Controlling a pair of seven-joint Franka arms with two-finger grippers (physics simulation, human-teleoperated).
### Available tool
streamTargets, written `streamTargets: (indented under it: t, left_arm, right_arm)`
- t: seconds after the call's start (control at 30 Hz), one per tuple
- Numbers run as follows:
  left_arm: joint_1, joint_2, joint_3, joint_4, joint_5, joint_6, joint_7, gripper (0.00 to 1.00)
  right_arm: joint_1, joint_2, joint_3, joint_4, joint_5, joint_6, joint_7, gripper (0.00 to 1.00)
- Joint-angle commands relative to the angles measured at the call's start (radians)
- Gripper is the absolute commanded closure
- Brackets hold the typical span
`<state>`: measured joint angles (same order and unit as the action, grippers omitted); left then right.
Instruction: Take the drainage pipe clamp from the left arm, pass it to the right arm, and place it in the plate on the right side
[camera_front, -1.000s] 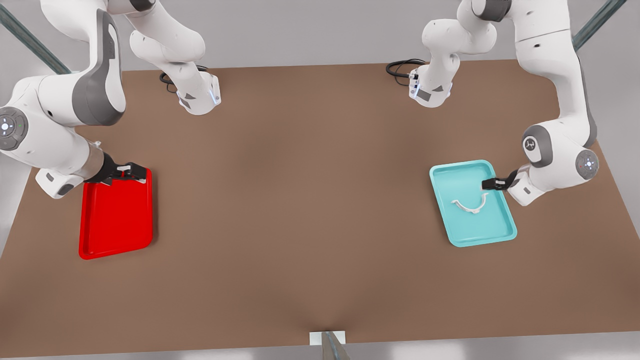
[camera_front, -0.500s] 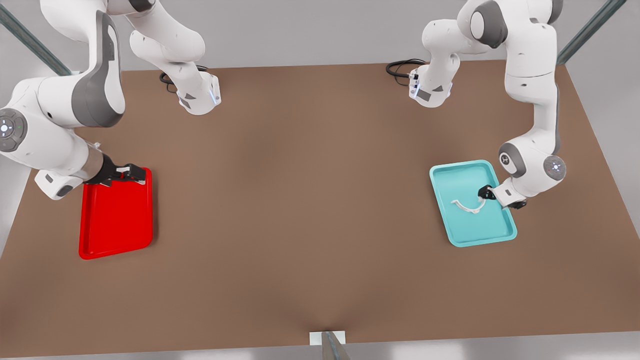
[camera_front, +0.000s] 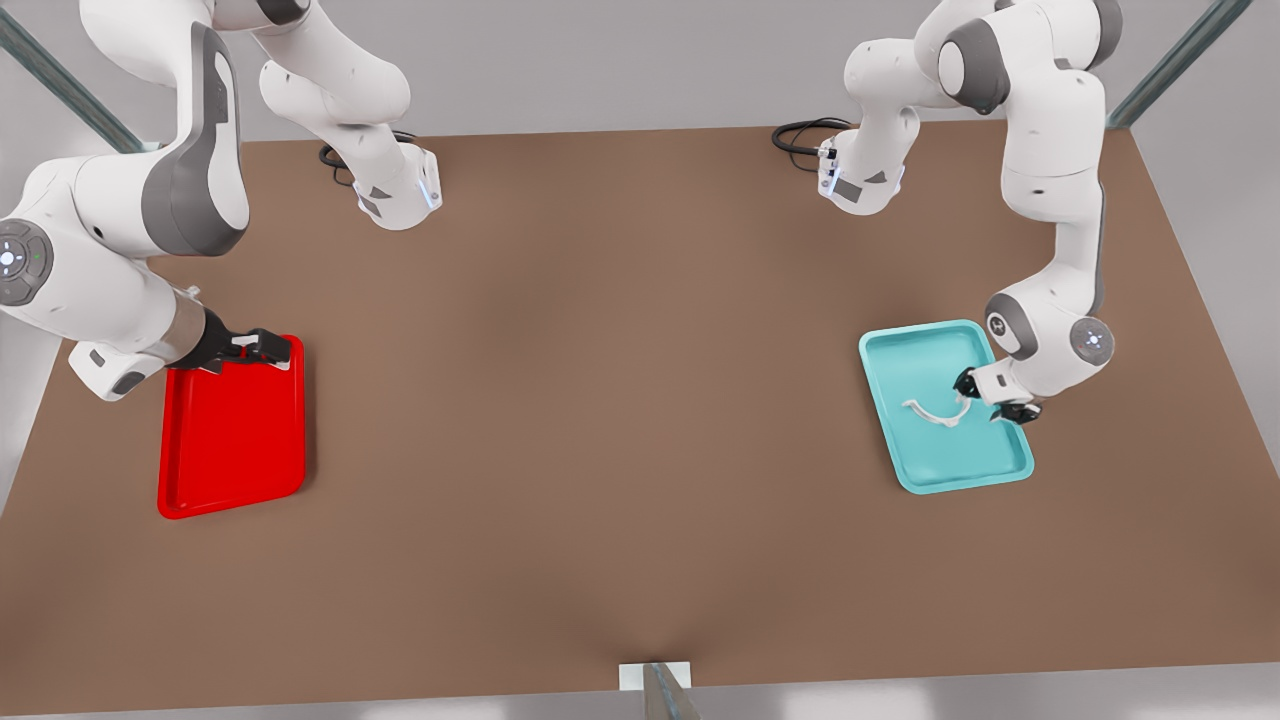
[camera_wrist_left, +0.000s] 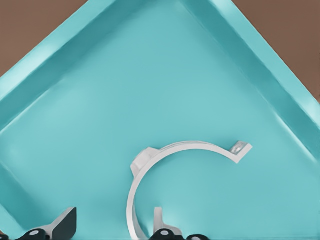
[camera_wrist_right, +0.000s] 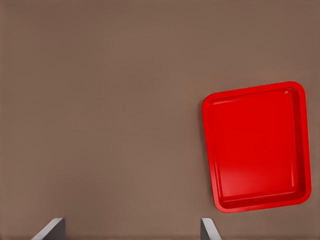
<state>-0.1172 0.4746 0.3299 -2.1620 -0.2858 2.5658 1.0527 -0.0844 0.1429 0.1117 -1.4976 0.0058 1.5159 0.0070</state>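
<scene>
The drainage pipe clamp (camera_front: 940, 412), a thin white half-ring with end tabs, lies flat in a teal tray (camera_front: 950, 465) on the front view's right. My left gripper (camera_front: 975, 393) is low over the tray at the clamp's near end. In the left wrist view the clamp (camera_wrist_left: 185, 147) curves away, and its strap runs down between the two spread fingertips (camera_wrist_left: 62, 225) of the left gripper (camera_wrist_left: 112, 224), which is open. The plate (camera_front: 232, 440), a red tray, lies on the front view's left. My right gripper (camera_front: 262, 345) hovers open over its far edge. The right wrist view shows the plate (camera_wrist_right: 257, 145).
The brown table (camera_front: 600, 400) stretches between the two trays. Both arm bases (camera_front: 400, 195) stand at the far edge with black cables (camera_front: 800, 135) beside them. A small white bracket (camera_front: 655, 675) sits at the near edge. The teal tray's rim (camera_wrist_left: 260, 65) rises around the clamp.
The left arm has swung in and lowered, bringing its gripper from the teal tray's far-right rim down to the clamp's end. The right arm has hardly moved.
</scene>
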Motion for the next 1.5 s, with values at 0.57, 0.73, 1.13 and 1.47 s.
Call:
streamTargets:
  t: [0.57, 0.73, 1.13, 1.47]
  left_arm:
    - [-0.001, 0.013, -0.006, -0.016, -0.019, -0.001, 0.168, 0.64]
    - [-0.002, 0.015, -0.008, -0.015, -0.019, -0.001, 0.153, 0.79]
    - [-0.269, -0.054, -0.051, 0.378, -0.156, -0.662, -0.836, 0.79]
    - [-0.634, 0.231, -0.169, 0.798, -0.455, -0.312, -1.473, 0.79]
  right_arm:
    - [-0.006, 0.000, 0.000, 0.000, 0.000, 0.000, -0.008, 0.00]
    - [-0.006, 0.000, 0.000, 0.000, 0.000, 0.000, -0.009, 0.00]
    - [0.005, 0.136, 0.089, 0.165, 0.003, 0.038, -0.016, 0.00]
    - [0.037, 0.299, 0.353, 0.114, 0.008, 0.276, -0.007, 0.00]
